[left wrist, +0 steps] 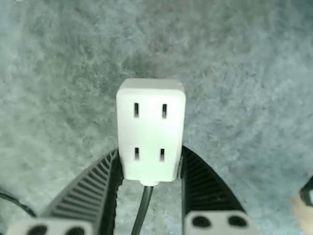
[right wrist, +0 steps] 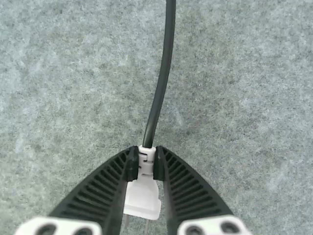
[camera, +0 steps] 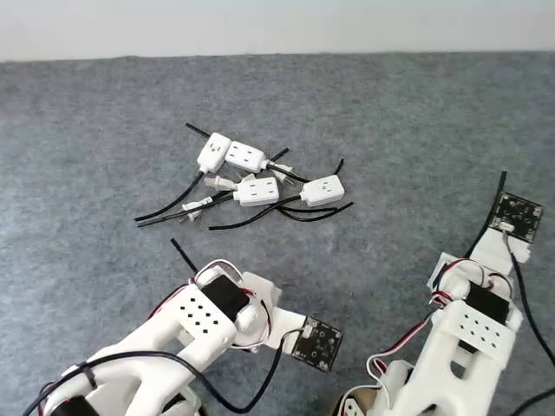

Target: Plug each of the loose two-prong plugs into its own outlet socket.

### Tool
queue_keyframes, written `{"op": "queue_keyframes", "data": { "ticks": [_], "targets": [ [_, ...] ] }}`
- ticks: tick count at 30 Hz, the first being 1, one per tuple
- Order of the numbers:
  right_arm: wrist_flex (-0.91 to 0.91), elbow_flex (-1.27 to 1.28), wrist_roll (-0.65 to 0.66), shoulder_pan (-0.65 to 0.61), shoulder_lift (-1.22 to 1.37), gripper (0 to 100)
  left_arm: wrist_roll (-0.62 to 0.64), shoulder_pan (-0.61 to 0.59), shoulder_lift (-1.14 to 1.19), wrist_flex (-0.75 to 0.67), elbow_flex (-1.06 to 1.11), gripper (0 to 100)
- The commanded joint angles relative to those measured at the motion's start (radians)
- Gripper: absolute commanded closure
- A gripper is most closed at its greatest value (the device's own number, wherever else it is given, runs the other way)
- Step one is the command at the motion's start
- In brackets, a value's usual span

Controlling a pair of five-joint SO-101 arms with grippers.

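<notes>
Plug (right wrist: 142,198): white, two-pronged. You have it clamped by its narrow neck in your right gripper (right wrist: 145,152), a ribbed pad pressing each side and the prongs pointing back toward the wrist.
Plug's cord (right wrist: 164,73): black. It runs straight out past the fingertips over the grey carpet (right wrist: 254,98).
Outlet socket (left wrist: 150,122): a white block with two pairs of slots facing the wrist camera. Your left gripper (left wrist: 149,152) pinches it at its cord end, one pad on each side.
Socket's cord (left wrist: 142,210): black. It leaves the block between the fingers.
Left arm (camera: 199,321): on the near side of the cluster, close to it, toward its middle.
Right arm (camera: 473,321): also on the near side of the cluster, but well apart from it, out past its right end.
Cluster (camera: 257,191): you can see white socket blocks, small loose plugs and tangled black cords lying together on the carpet, farther out than both arms.
</notes>
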Motion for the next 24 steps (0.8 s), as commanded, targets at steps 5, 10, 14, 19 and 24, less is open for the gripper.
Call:
{"op": "queue_keyframes", "data": {
  "ticks": [5, 10, 14, 19, 24],
  "targets": [
    [-0.019, -0.011, 0.012, -0.008, -0.025, 99.0, -0.003, 0.003, -0.029, -0.017, -0.068, 80],
    [-0.019, -0.011, 0.012, -0.024, -0.025, 99.0, 0.005, 0.003, -0.031, -0.017, -0.058, 65],
    [-0.019, -0.009, 0.012, -0.025, -0.025, 99.0, 0.031, 0.005, -0.031, -0.038, -0.038, 65],
    [-0.019, -0.009, 0.012, -0.025, -0.025, 99.0, 0.292, 0.006, -0.040, -0.038, -0.047, 66],
    [-0.033, -0.006, 0.012, -0.030, -0.025, 99.0, 0.855, -0.003, -0.041, -0.078, -0.081, 76]
  ]
}}
